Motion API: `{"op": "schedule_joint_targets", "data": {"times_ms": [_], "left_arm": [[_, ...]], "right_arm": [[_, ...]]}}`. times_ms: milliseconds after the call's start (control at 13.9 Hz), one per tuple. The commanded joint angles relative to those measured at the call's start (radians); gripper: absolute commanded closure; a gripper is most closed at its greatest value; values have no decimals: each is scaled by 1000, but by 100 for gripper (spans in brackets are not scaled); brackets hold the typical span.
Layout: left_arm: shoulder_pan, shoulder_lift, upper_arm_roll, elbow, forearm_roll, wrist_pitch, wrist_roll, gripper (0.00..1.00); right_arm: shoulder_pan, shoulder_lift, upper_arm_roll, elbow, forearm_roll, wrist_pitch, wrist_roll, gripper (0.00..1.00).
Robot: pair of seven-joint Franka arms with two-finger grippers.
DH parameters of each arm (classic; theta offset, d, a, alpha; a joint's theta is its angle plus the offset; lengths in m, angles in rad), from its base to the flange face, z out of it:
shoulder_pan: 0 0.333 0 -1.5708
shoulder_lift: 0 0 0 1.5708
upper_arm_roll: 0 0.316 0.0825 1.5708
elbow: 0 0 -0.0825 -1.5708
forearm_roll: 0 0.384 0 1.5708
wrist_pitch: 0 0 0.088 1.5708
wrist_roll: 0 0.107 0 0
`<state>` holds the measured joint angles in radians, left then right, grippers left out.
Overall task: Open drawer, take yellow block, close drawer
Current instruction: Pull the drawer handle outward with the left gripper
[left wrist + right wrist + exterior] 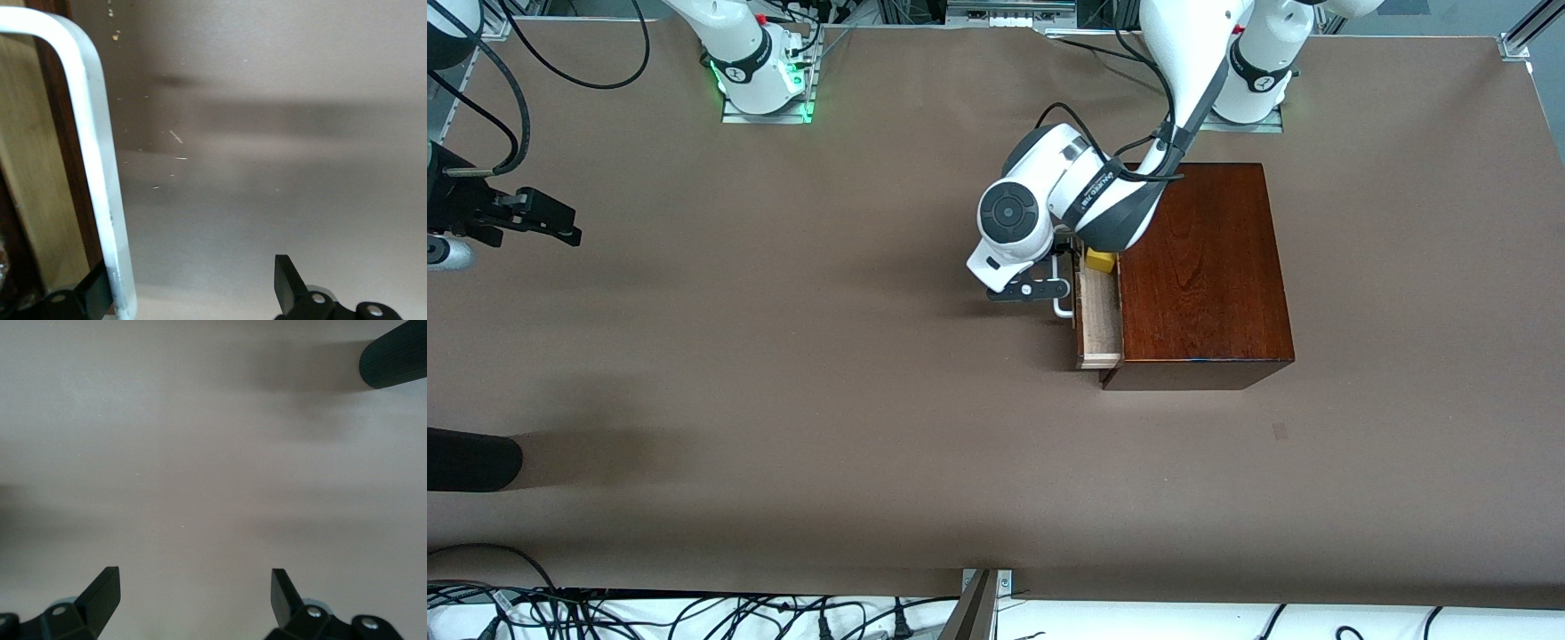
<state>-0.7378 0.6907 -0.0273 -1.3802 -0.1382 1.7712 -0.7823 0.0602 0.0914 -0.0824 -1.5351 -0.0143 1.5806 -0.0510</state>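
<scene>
The drawer (1100,322) of the dark wooden box (1200,267) is pulled partly out toward the right arm's end of the table. The yellow block (1100,260) lies in the drawer's tray, at the end farther from the front camera. My left gripper (1056,283) is at the white handle (1062,307). In the left wrist view the handle (100,180) stands between the open fingers, close against one finger (99,292), with a wide gap to the other; the gripper (193,283) is open. My right gripper (560,227) waits open and empty (195,587) over the table's right-arm end.
A black cylinder (471,458) pokes in over the table edge at the right arm's end, nearer to the front camera; it also shows in the right wrist view (393,360). The brown table (827,400) is bare around the box.
</scene>
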Motion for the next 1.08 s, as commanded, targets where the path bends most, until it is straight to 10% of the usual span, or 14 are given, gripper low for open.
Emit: {"op": "schedule_joint_targets", "data": {"times_ms": [0,1009], "left_arm": [[-47,62,7,96,-38,5,-57,0],[-110,125,4,201,-77,34,-126,0]], "right_arm": [[-13,-12,7,6,13,-10,-13,0],[-13,-12,7,6,13,-8,-12,0]]}}
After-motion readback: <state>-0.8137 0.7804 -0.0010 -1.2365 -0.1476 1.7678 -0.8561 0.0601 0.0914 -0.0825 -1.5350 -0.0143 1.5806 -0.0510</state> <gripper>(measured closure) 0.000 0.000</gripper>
